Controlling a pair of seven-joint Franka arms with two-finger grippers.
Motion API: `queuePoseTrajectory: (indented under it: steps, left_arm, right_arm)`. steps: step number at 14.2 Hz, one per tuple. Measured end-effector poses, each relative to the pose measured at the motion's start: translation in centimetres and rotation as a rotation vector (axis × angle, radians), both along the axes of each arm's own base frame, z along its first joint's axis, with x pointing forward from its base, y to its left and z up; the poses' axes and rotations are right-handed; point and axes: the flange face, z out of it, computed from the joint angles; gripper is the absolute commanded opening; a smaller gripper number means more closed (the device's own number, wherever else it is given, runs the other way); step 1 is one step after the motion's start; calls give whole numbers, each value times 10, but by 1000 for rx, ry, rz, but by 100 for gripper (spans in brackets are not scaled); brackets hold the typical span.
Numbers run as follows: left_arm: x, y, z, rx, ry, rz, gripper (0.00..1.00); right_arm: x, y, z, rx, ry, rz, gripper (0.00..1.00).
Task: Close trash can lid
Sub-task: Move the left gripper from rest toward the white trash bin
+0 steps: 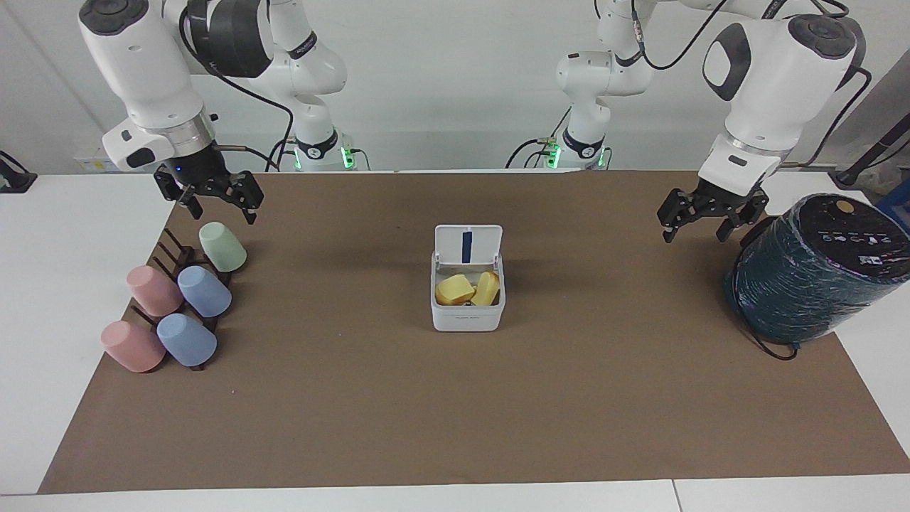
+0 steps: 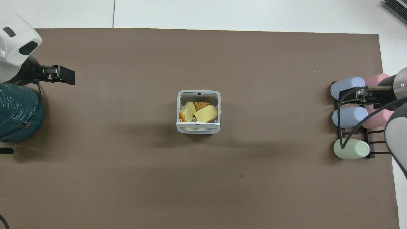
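A white table [image 1: 43, 299] carries a brown mat [image 1: 455, 412] that fills most of the frame. At the mat's centre sits the trash can [image 1: 467, 313]. At the frame's left edge a dark rack [image 1: 174, 252] of pastel cups [image 1: 204, 290] stands on the mat, and at right a teal wrapped cylinder [image 1: 803, 284].

Off-task items at both table ends

Five pastel plastic cups [image 1: 186, 299] on dark rack [image 1: 173, 250]; teal wrapped cylinder [image 1: 817, 270] on brown mat [image 1: 455, 412].

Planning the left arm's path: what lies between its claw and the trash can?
Nothing: both views show only bare brown mat between the left claw and the trash can.
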Motion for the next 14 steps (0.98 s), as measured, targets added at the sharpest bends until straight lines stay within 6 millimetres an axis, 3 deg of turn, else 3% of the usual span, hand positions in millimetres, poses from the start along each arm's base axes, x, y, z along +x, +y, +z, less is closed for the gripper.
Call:
queuePoseTrajectory:
  steps: [6, 14]
  left_arm:
    - [-5, -19, -1, 0, 11, -35, 100]
    - [-34, -111, -9, -75, 52, -171, 100]
  right_arm:
    - [0, 0, 0, 0, 0, 0, 100]
    - [0, 0, 0, 0, 0, 0, 100]
